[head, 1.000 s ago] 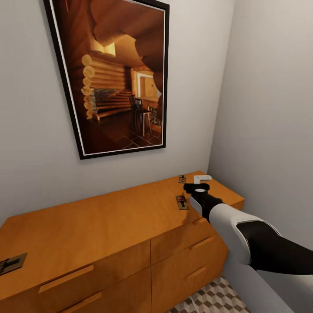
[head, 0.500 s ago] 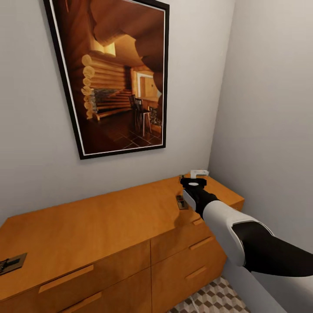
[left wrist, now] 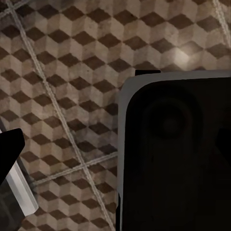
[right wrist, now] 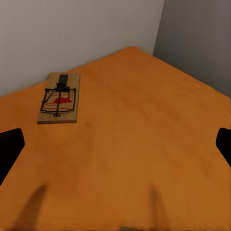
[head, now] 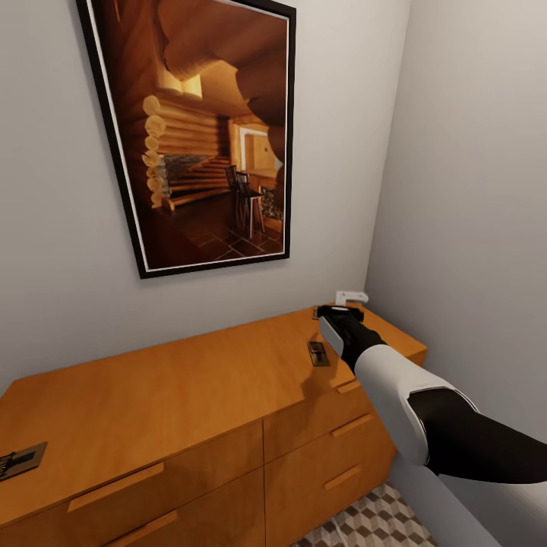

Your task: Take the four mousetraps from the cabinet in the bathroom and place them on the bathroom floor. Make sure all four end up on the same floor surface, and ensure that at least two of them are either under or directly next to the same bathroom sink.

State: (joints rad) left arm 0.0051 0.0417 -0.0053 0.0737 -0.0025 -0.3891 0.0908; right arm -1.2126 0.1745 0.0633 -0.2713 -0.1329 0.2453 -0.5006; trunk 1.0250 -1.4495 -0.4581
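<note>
Traps lie flat on the cabinet [head: 190, 387]: one [head: 318, 353] at centre right of the head view, one [head: 18, 460] at the far lower left, and one [right wrist: 59, 98] in the right wrist view's upper left. The right gripper [right wrist: 115, 144] hangs over the cabinet top, fingers wide apart, holding nothing. The left gripper's state I cannot tell; the floor [left wrist: 57, 72] shows below it.

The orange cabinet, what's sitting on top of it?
Three mousetraps show on the cabinet: one at its left end, one beside the right arm, one near the wall, partly covered by the right end effector.
</note>
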